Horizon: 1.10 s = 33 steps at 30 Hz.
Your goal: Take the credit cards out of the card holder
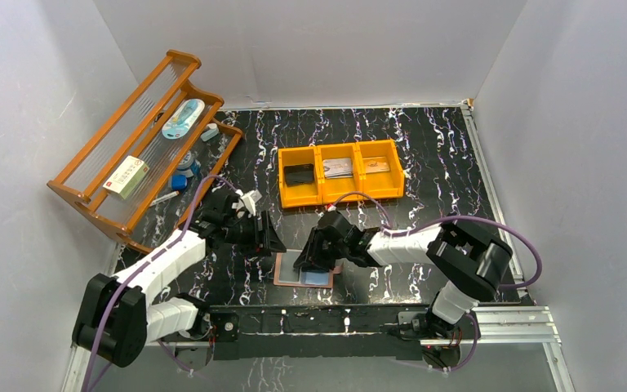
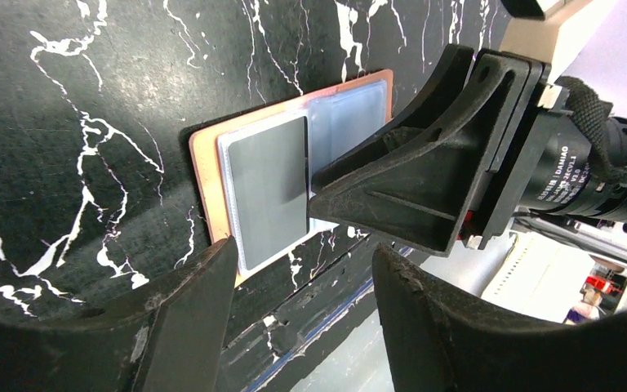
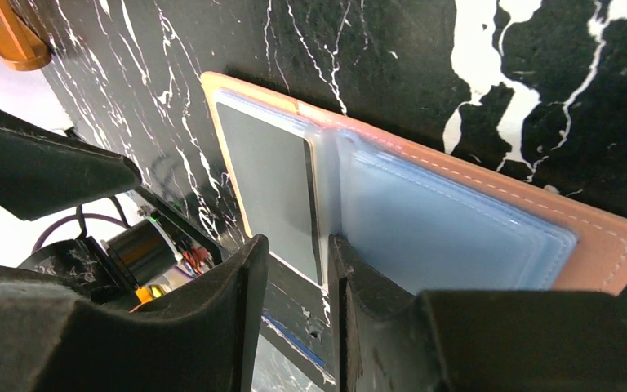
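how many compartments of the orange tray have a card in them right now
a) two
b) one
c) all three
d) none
c: in the top view each compartment of the orange tray holds a card: a dark card on the left, a greyish card in the middle and a tan card on the right.
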Available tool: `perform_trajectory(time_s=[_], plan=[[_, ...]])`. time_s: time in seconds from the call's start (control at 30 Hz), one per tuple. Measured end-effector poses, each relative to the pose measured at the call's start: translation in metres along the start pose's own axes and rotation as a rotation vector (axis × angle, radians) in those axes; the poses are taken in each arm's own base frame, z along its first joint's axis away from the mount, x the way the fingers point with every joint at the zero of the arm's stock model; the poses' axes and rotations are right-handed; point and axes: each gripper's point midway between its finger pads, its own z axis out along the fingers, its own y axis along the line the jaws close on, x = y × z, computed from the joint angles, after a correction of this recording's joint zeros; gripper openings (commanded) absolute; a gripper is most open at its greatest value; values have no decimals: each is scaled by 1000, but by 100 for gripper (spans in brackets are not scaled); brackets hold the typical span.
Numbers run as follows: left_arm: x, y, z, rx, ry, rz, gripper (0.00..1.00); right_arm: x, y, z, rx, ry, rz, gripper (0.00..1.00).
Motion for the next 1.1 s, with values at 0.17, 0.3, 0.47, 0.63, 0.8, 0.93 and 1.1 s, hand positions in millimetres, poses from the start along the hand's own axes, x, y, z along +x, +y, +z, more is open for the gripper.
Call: perform_trajectory(time_s=[0.17, 0.3, 0.47, 0.63, 0.8, 0.93, 1.1], plan=[[10, 0, 7, -1, 50, 2, 56, -1, -1, 1, 2, 4, 9, 37], [19, 3, 16, -16, 99, 1, 50, -4, -2, 0, 3, -1, 19, 36], [39, 16, 32, -77, 195, -13, 44, -8, -3, 1, 3, -6, 33, 35], [47, 21, 40, -115, 228, 4, 39, -9, -5, 1, -3, -2, 46, 35], [51, 23, 42, -125, 245, 22, 31, -7, -5, 2, -17, 18, 51, 35], [52, 24, 43, -127, 248, 28, 28, -7, -5, 3, -19, 26, 54, 30], [52, 25, 44, -134, 257, 30, 24, -7, -8, 3, -16, 27, 54, 26]])
